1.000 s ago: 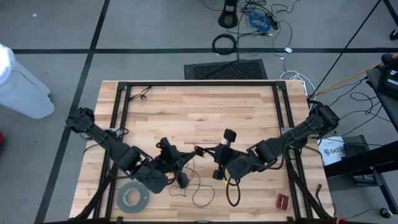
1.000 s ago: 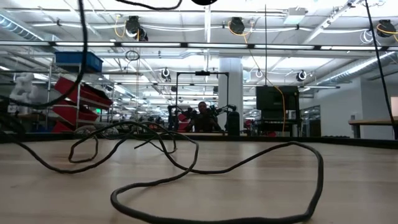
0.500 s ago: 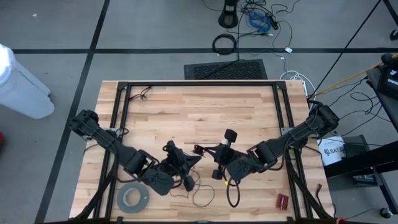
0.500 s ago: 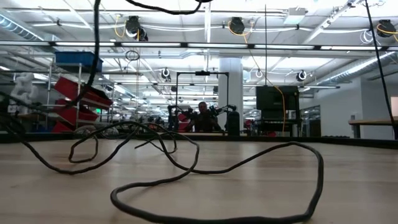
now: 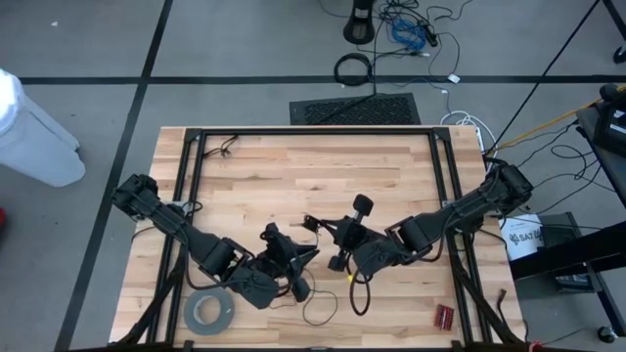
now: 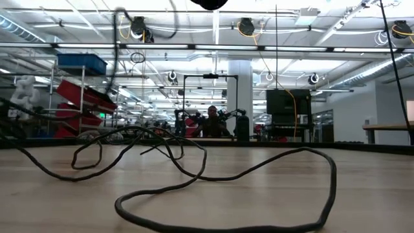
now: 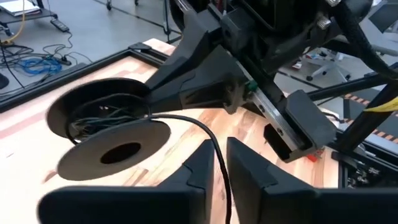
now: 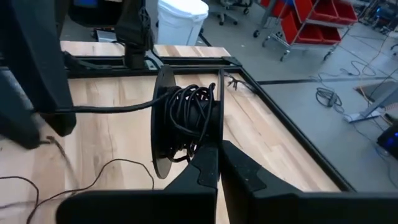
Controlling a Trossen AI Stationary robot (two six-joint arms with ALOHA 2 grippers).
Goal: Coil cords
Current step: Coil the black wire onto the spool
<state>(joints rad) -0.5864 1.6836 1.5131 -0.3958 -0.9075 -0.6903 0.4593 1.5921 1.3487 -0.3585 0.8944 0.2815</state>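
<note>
The left end effector (image 7: 221, 146) sits well above the table (image 5: 293, 166) near its front middle. Its fingers are parted by a narrow slit. The cord (image 7: 205, 127) runs down through that slit, and it seems to lie there loose rather than pinched. A slack loop of it lies on the wood just in front, to the right of the tape roll (image 5: 209, 311).

From the slit the cord rises ahead of the left end effector and to the left, to the spool (image 7: 146, 140). The spool is off the table, close in front of the left fingers, with several turns bunched between its two flanges.

The right end effector (image 8: 219, 149) has its fingers closed on the spool and holds it up from the right side. It is therefore the nearer of the two to the spool, while the left one is nearer the free run.

As I judge it, the free run meets the spool roughly along the spool's axis. To feed more turns, the left end effector would have to guide the cord round that axis.
</note>
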